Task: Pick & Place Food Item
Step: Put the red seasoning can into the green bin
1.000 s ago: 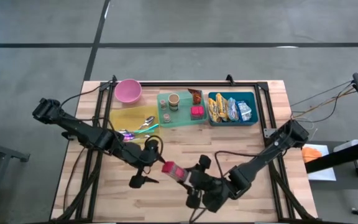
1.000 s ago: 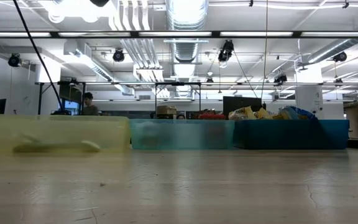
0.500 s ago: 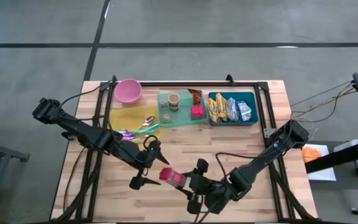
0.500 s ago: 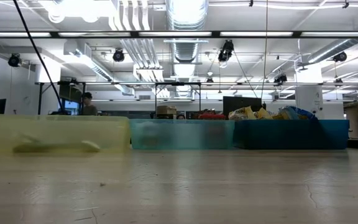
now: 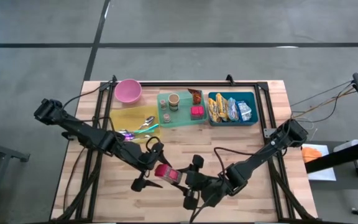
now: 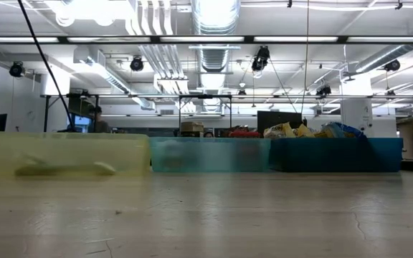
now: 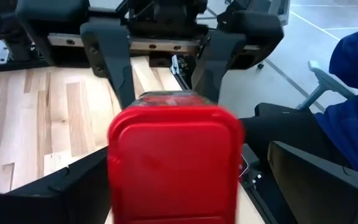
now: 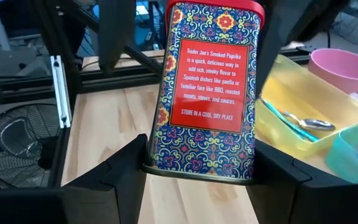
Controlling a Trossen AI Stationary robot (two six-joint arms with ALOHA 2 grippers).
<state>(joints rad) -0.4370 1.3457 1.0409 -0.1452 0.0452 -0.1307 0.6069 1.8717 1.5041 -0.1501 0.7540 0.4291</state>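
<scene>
A tin of smoked paprika [image 5: 165, 174] with a red lid and a patterned blue and red body hangs over the table's near middle. My right gripper [image 5: 180, 179] is shut on it. The tin lies roughly level, its lid [image 7: 173, 162] pointing toward my left gripper [image 5: 148, 167]. That gripper stands wide open with one finger on either side of the lid end, and a gap shows on both sides. In the right wrist view the label face [image 8: 207, 81] is toward the camera. My right gripper pinches the tin between its two fingers [image 8: 129, 171] at the narrow sides, near the bottom end [image 8: 197, 163], opposite the lid. The fingers come roughly level from the table's right and lie along the tin. The tin is lifted clear of the table.
Along the far side stand a pink bowl [image 5: 128, 91], a yellow tray [image 5: 131, 116] with spoons, a green tray [image 5: 182, 118] with small cups and packets, and a blue bin [image 5: 254, 109] of snack packets. A person's blue sleeve [image 7: 353, 74] shows beyond the table's near edge.
My right gripper has carried the tin a little toward the table's left and near edge, turning slightly. The red lid end now sits farther in between my left gripper's open fingers. The tin stays clear of the table.
</scene>
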